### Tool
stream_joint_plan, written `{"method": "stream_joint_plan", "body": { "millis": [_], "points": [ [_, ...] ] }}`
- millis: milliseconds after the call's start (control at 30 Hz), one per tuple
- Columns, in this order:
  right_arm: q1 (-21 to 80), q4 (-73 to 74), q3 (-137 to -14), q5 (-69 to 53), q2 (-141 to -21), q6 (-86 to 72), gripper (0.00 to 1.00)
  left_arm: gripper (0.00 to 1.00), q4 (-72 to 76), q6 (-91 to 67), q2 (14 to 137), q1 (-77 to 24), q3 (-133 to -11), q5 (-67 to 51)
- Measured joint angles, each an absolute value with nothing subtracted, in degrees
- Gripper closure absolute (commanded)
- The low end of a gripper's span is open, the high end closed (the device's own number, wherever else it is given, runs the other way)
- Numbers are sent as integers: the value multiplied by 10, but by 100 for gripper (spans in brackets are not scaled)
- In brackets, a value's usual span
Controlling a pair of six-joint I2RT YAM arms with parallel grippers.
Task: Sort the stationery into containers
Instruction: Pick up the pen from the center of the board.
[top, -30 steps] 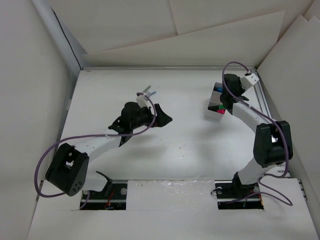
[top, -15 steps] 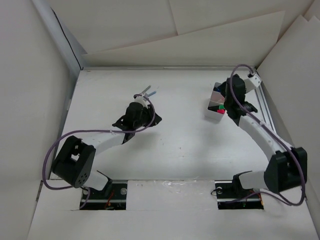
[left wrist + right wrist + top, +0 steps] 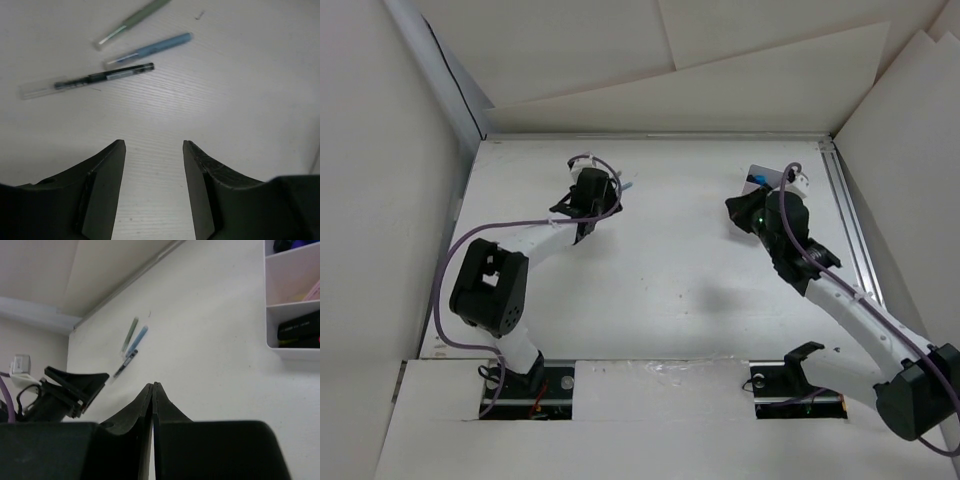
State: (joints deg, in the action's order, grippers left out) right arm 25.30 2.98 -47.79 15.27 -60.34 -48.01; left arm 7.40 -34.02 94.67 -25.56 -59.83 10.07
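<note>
Moved left gripper (image 3: pixel 153 146) up-table since a second ago, jaws apart and empty; found three pens (image 3: pixel 155 48) just ahead at 11 o'clock, axes 8-to-2; right gripper (image 3: pixel 153 386) shut, empty, farther off near box (image 3: pixel 295 352).

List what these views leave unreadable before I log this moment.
- Box: right wrist view's right and top edges cut it; from above the right arm covers most, so full contents unknown.
- Pens: top view shows only a blue sliver beside the left gripper.
- Greenish pen: left wrist view's top edge cuts it.
</note>
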Motion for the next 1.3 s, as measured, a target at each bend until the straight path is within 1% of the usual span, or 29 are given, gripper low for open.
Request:
{"method": "stream_joint_plan", "body": {
  "millis": [33,133,167,267,400,467,567,600,667,733,900,933,967,1067,1300],
  "points": [
    [255,30,-472,148,-602,-480,89,54,58,-332,954,-254,-610,121],
    [256,32,-462,137,-600,-481,87,54,39,-279,974,-254,-640,156],
    [256,32,-461,135,-599,-481,85,51,40,-258,979,-255,-645,157],
    [265,32,-461,135,-591,-479,84,41,32,-182,993,-254,-662,158],
    [275,30,-461,135,-573,-478,81,41,-1,-91,1029,-244,-710,142],
    [274,30,-460,133,-566,-478,78,41,-21,-56,1064,-229,-752,124],
    [267,30,-460,129,-562,-478,77,41,-42,-16,1109,-203,-789,106],
    [265,30,-460,128,-560,-478,75,41,-51,-4,1122,-195,-795,104],
    [260,30,-460,126,-557,-476,75,43,-69,16,1147,-182,-801,103],
    [258,30,-460,124,-554,-475,75,43,-90,29,1166,-178,-803,102],
    [258,30,-460,113,-555,-474,74,43,-106,57,1167,-179,-816,95],
    [258,30,-460,111,-555,-474,74,46,-110,60,1167,-179,-816,94],
    [258,30,-460,110,-555,-474,74,51,-114,63,1167,-179,-816,93],
    [258,30,-460,108,-555,-473,74,60,-123,72,1167,-179,-816,90],
    [255,30,-460,107,-555,-467,73,70,-132,77,1167,-178,-816,79]
  ]
}}
